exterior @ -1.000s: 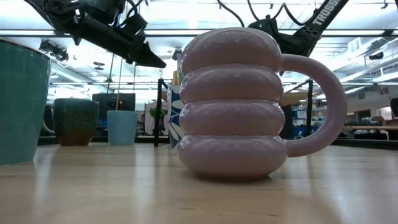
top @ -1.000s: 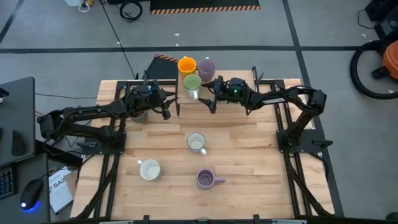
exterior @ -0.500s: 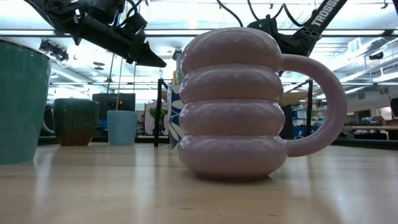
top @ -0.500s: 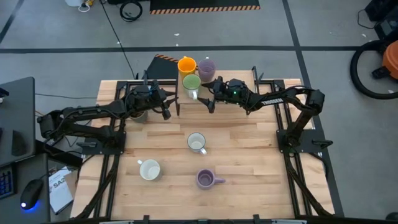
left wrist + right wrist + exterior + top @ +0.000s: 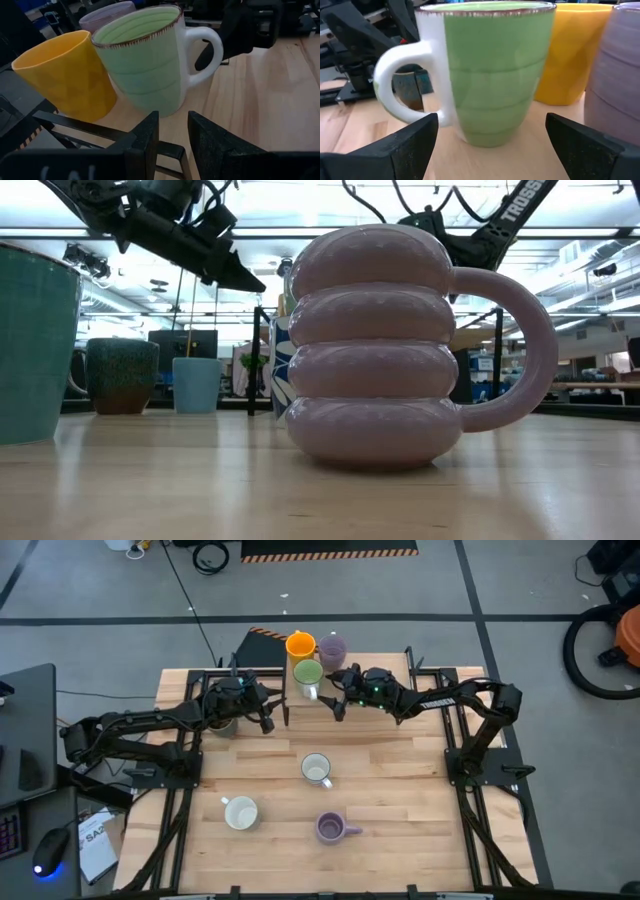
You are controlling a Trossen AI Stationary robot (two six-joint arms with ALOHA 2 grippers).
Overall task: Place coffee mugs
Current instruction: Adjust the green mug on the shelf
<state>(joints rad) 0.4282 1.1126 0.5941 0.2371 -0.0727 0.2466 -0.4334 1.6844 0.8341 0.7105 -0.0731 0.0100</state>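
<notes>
Close to the green mug (image 5: 308, 673), right hand (image 5: 335, 703) is spread wide, empty; mug looks placed. Left hand (image 5: 277, 718) partly closed, nothing seen gripped.

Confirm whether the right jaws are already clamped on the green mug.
No: in the right wrist view the green mug stands free on the raised shelf between wide-open jaws, neither finger touching it.

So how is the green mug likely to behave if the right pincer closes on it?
The green mug looks glazed, so probably rigid but slick between the fingers. It narrows toward its base, so a high push might tip it. The open right pincer faces its body, beside the white handle, which may make it swing.
</notes>
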